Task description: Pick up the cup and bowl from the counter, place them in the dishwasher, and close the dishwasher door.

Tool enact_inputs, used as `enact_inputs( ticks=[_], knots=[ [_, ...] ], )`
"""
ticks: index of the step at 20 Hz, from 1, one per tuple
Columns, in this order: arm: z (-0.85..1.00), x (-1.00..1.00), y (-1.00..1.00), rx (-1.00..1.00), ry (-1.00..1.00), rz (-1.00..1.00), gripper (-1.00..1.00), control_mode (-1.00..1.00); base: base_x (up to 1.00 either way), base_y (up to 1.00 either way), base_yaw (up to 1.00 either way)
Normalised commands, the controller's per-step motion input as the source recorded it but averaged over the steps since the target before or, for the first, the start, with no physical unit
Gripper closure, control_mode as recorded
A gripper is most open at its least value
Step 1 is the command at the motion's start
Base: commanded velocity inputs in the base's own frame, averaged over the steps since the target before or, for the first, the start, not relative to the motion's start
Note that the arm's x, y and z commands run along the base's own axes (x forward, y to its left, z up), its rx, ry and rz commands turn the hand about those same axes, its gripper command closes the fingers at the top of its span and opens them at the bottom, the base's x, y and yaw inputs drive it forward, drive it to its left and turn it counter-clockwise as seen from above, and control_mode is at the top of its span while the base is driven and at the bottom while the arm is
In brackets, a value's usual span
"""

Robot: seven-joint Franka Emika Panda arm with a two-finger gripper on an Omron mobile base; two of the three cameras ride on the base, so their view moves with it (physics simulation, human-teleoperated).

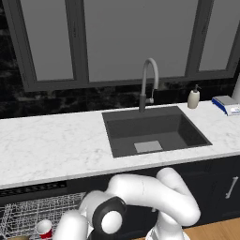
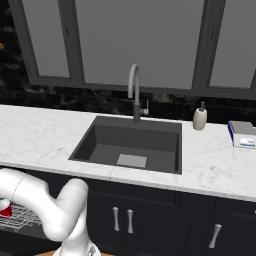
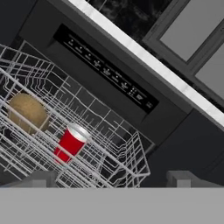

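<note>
The dishwasher [image 3: 107,70] stands open with its white wire rack [image 3: 118,162] pulled out under the counter [image 1: 51,140]. The red cup [image 3: 70,142] sits in the rack, also seen at the rack's near side [image 1: 44,228] and as a red patch behind my arm [image 2: 5,210]. Beside the cup in the rack rests the tan bowl [image 3: 28,113]. My gripper [image 3: 109,181] hovers over the rack, open, with nothing between its fingertips [image 3: 37,179]. The dishwasher door is partly in view under the rack.
A dark sink [image 1: 154,131] with a grey faucet [image 1: 149,79] is set in the counter. A white soap dispenser [image 1: 193,97] and a blue-and-white object [image 1: 227,104] stand to the right. Handled dark cabinets [image 2: 125,220] run below.
</note>
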Motion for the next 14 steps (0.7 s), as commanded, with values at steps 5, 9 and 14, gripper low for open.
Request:
enact_inputs(
  ticks=[5,9,14],
  knots=[
    [-0.35,-0.11,0.28,0.0,-0.07,0.0,-1.0,-1.0,0.0,0.0,0.0],
    [-0.54,-0.02,0.34,-0.01,-0.02,-0.01,-1.0,-1.0,0.0,0.0,0.0],
    [-0.3,-0.36,0.69,0.0,-0.09,0.0,-1.0,-1.0,0.0,0.0,0.0]
  ],
)
